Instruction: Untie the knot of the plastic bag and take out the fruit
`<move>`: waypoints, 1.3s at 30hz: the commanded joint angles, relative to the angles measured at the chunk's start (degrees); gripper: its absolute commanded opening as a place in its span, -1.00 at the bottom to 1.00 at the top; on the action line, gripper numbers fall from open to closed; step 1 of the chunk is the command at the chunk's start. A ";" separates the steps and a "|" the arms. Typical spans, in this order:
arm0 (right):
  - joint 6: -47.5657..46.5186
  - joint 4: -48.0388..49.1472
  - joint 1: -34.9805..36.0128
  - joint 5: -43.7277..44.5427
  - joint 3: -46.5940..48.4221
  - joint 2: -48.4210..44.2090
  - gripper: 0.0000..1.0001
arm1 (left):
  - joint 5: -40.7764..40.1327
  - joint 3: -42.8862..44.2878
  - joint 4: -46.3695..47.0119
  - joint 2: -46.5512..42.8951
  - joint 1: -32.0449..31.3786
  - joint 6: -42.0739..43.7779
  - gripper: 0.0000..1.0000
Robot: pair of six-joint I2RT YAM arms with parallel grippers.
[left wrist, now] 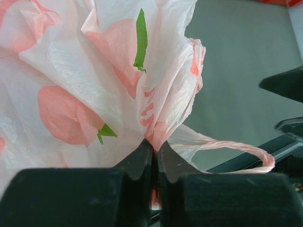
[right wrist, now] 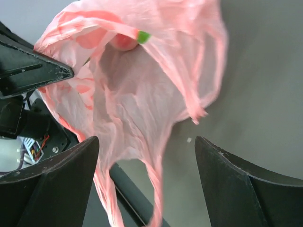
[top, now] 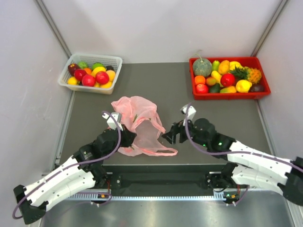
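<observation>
Top external view: 1 pink bag [top: 139,125] lies crumpled at the middle of the table [top: 213,113], between 2 grippers. 1 white basket [top: 116,60] stands at the far left and 1 red tray [top: 227,96] at the far right, both heaped with mixed produce and well apart from the bag. The left gripper [top: 129,137] is at the bag's left side, and the right gripper [top: 166,136] is just beside its right side. 1 thin handle loop [top: 158,152] trails near the table's near edge.

Only the left wrist view shows the left jaws pinched tight on a fold of the bag's plastic. Only the right wrist view shows the right jaws standing wide, with 2 handle strips hanging in the gap.

Whether the knot is tied, or whether the fruit sits inside among the printed peaches, I cannot tell.

Bare table lies on both sides of the bag and beyond it.
</observation>
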 commanded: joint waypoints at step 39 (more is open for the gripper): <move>2.22 19.59 8.21 -1.84 11.18 30.51 0.74 | -5.17 13.86 15.01 34.65 19.03 9.88 0.12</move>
